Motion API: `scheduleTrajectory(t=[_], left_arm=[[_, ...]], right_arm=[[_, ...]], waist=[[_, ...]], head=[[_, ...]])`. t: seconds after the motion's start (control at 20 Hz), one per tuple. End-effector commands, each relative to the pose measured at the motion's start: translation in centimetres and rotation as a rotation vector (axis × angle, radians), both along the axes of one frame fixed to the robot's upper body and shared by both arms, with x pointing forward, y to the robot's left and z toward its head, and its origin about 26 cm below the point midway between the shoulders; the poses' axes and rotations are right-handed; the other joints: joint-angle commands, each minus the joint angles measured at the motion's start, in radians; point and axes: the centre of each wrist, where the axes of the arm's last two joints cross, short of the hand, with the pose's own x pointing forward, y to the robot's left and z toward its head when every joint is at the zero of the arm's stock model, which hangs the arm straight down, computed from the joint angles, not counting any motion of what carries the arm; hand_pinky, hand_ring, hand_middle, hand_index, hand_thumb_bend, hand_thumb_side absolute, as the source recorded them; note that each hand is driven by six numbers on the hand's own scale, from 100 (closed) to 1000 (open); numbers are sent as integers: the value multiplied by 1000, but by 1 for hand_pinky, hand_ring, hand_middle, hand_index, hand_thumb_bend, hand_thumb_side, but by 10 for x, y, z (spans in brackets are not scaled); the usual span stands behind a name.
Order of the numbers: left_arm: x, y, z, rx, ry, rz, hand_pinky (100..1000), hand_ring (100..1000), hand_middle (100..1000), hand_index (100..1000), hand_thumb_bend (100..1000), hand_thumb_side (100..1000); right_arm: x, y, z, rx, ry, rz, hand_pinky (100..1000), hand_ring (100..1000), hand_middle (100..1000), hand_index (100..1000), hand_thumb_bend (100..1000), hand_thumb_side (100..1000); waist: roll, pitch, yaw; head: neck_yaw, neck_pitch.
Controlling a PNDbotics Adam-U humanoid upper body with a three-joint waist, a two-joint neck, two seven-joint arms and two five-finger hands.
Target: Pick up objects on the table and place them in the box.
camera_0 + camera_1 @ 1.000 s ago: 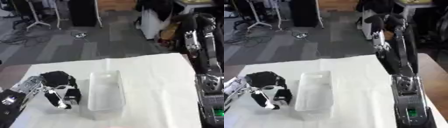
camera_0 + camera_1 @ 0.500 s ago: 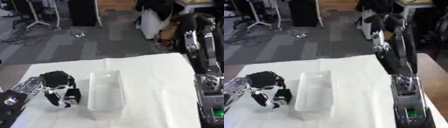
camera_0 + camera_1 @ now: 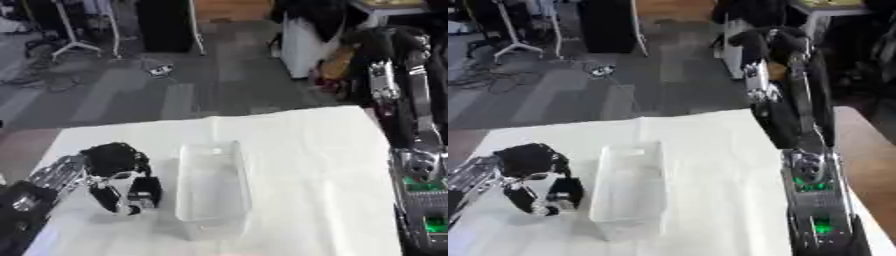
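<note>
A clear plastic box (image 3: 213, 148) stands on the white-covered table (image 3: 306, 165), long side pointing away from me, and nothing shows inside it. Just left of the box my left hand (image 3: 109, 160) hovers low over the cloth. Its fingers are curled down around a small black blocky object (image 3: 144, 192), which stands on the cloth close to the box's left wall. My right arm (image 3: 811, 200) rises along the right edge, green lights on its forearm; its hand shows near the top of the picture.
The table's far edge runs across the middle of the view. Beyond it is grey floor with stands, cables and dark furniture. A brown tabletop strip (image 3: 868, 150) shows at the right.
The left hand has barely shifted beside the box and still has its fingers around the black object. The box and the right arm are where they were.
</note>
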Motion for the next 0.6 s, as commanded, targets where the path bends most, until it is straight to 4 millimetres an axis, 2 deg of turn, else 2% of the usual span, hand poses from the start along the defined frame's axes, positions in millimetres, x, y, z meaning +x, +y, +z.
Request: scheduleTrajectory(t=[0.05,0.6], left_arm=[[5,3,14,3,-46,7,566,521,551,731,414,603],[7,14,4,11,-68,56,574,524,557,732,414,606]], right_arm=[[-3,4,10,5,-34,17,319,343,365,637,123,982],[-3,5,10,9,-36,24,319,343,365,637,124,983]], waist=[[-2,-8,-2],[-4,-6,-6]], head=[[0,-6],[2,-7]])
